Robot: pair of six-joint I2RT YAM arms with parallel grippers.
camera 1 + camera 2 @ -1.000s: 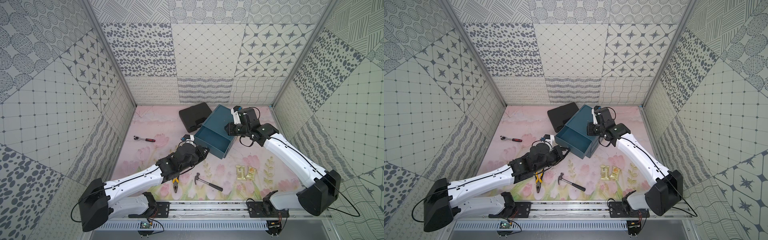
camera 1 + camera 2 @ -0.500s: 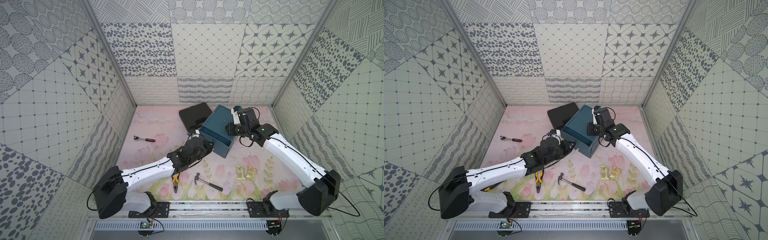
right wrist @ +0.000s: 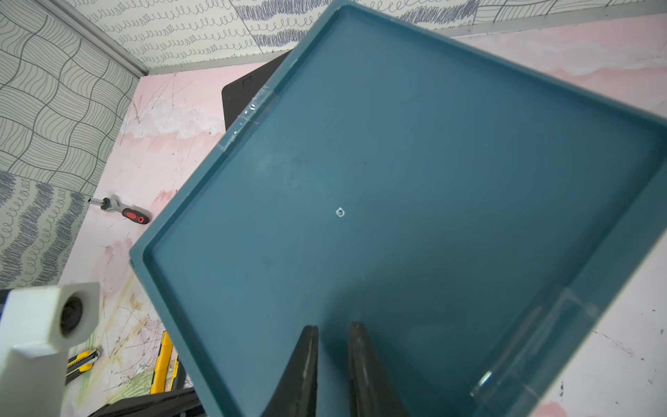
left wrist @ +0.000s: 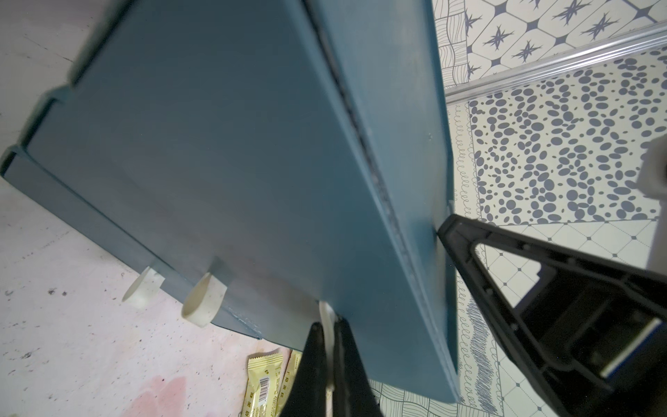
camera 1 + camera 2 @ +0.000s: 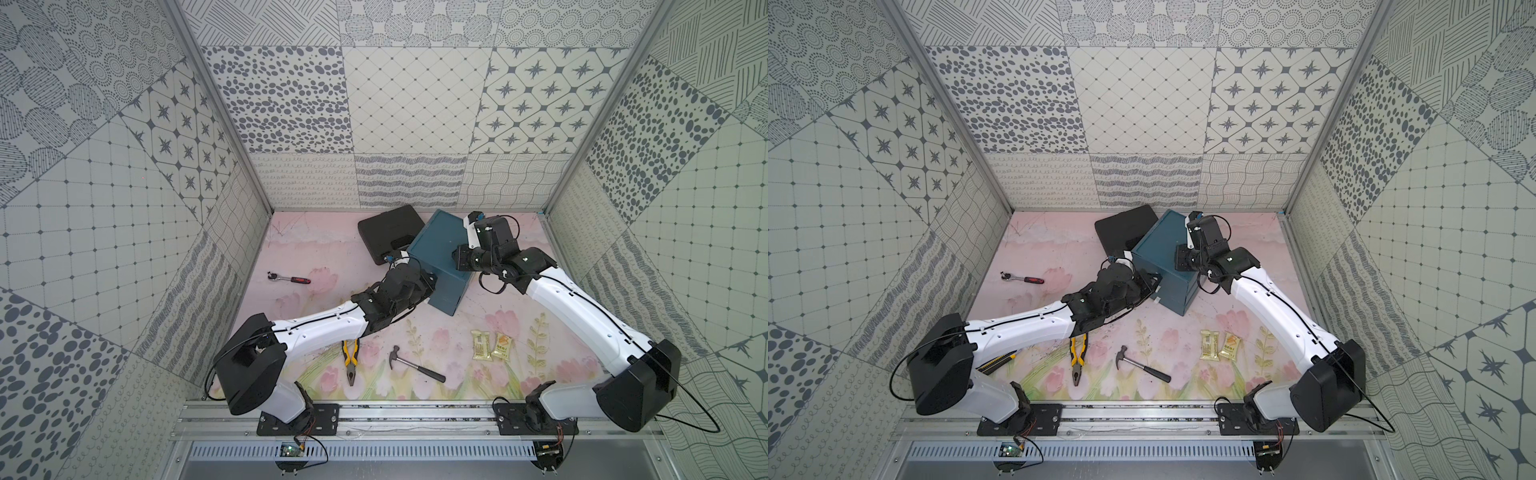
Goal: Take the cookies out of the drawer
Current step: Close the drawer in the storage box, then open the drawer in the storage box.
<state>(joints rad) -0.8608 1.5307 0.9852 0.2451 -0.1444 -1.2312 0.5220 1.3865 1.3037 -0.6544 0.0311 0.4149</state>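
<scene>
Cookies (image 5: 480, 348) lying on mat (image 5: 332, 249), hammer (image 5: 417, 366) near, pliers (image 5: 351, 361) beyond, drawer (image 5: 436, 253) behind

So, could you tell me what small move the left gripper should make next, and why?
Probably open the left gripper and let go of the white pull tab: the drawer looks shut, and two cookies lie on the table.

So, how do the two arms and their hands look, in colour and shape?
The left arm and right arm have white shells with bulky black joints; thin black cables loop from them. The left hand and right hand have black fingers that taper to narrow tips.
</scene>
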